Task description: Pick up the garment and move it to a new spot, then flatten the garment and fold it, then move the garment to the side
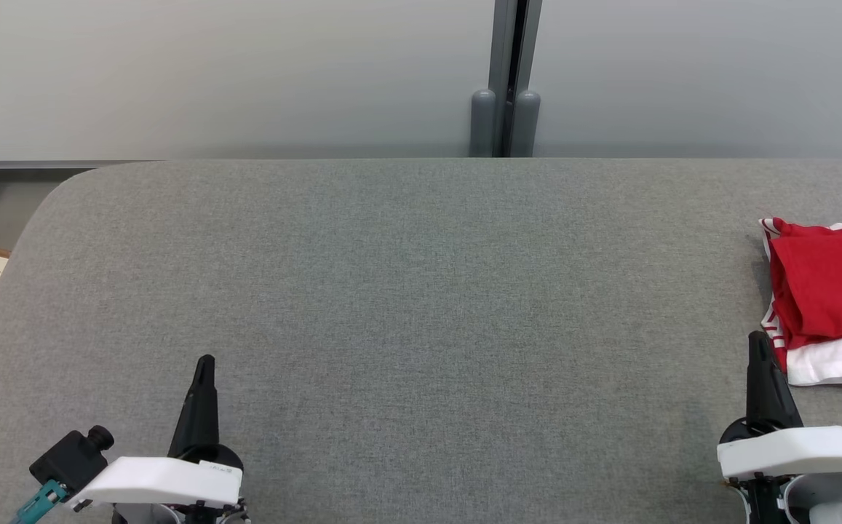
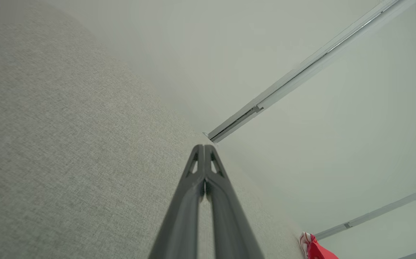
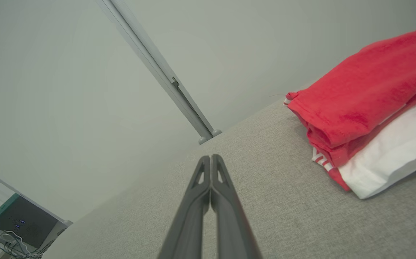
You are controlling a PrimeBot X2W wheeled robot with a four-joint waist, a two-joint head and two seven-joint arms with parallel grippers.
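Red over white, the folded garment [image 1: 828, 291] is seen at the frame's right edge on the grey table [image 1: 391, 291], just up-right of the right gripper [image 1: 757, 339], far from the left gripper [image 1: 205, 362], both held closed and empty.

Red-and-white garment [image 1: 828, 291], grey table [image 1: 406, 291]

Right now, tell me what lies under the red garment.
White fabric lies under the red garment, showing along its near edge, on the grey table. How far it reaches beneath is covered.
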